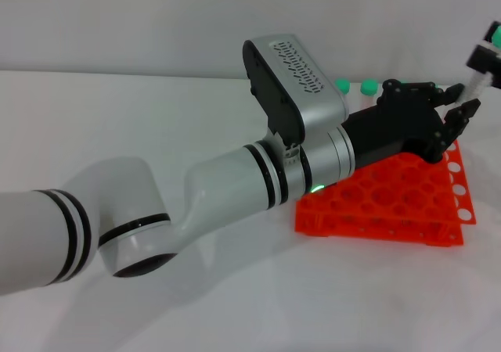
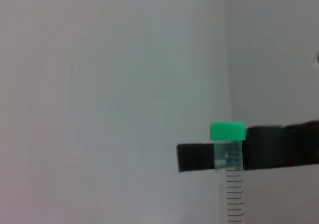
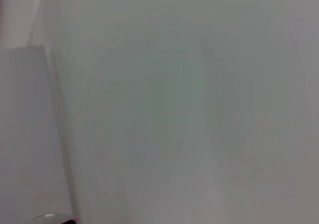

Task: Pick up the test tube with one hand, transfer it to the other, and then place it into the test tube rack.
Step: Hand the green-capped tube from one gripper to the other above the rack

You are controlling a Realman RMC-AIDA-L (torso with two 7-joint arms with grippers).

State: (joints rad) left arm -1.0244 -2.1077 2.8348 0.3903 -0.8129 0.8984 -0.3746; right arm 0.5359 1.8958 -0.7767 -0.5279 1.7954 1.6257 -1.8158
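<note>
The test tube (image 1: 479, 72), clear with a green cap, hangs tilted at the far right edge of the head view, above the rack's right end. My right gripper (image 1: 483, 56), mostly out of frame, is shut on it just below the cap. The left wrist view shows the tube (image 2: 232, 184) upright with the right gripper's black fingers (image 2: 197, 157) clamped across it. My left gripper (image 1: 460, 103) reaches across over the orange-red test tube rack (image 1: 391, 207) and is open, its fingers on either side of the tube's lower end.
Two other green-capped tubes (image 1: 355, 86) stand behind the left wrist at the rack's back. The thick white left arm (image 1: 235, 180) crosses the white table from the left. The right wrist view shows only a blank pale surface.
</note>
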